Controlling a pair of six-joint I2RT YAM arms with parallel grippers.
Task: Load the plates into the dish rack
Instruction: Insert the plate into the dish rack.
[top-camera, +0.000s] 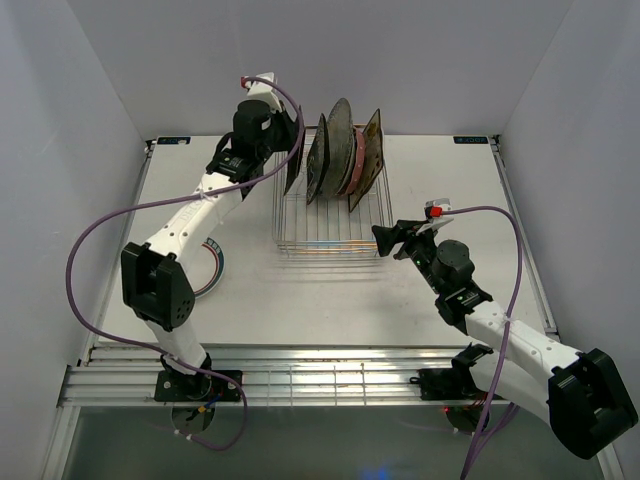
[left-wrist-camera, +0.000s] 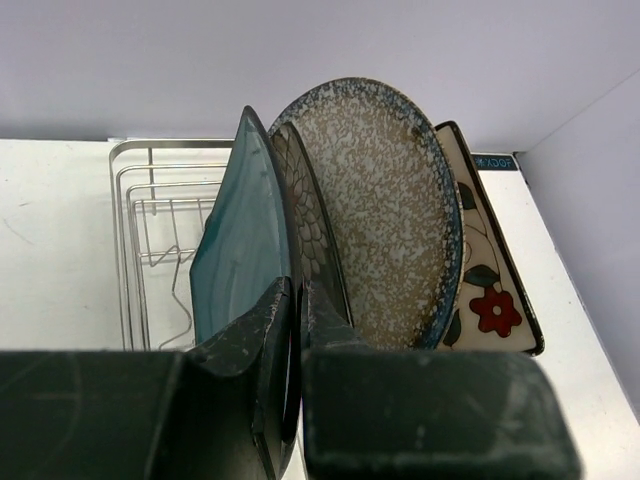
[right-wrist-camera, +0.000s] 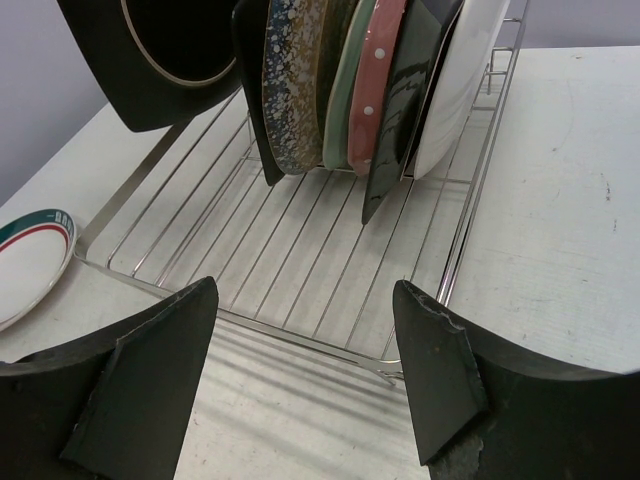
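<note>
The silver wire dish rack (top-camera: 330, 232) stands mid-table. Several plates stand upright at its far end: black floral (left-wrist-camera: 312, 215), grey speckled (left-wrist-camera: 385, 200) and cream floral square (left-wrist-camera: 490, 285). Mint green (right-wrist-camera: 343, 95) and pink dotted (right-wrist-camera: 380, 65) plates show in the right wrist view. My left gripper (top-camera: 287, 148) is shut on the rim of the teal plate (left-wrist-camera: 240, 240) and holds it upright at the left end of the row, beside the black floral plate. My right gripper (top-camera: 396, 240) is open and empty, raised well above the table at the rack's near right corner (right-wrist-camera: 420, 355).
A white plate with a teal and red rim (top-camera: 212, 268) lies flat on the table left of the rack, partly under my left arm; it also shows in the right wrist view (right-wrist-camera: 30, 262). The near half of the rack holds no plates. White walls enclose the table.
</note>
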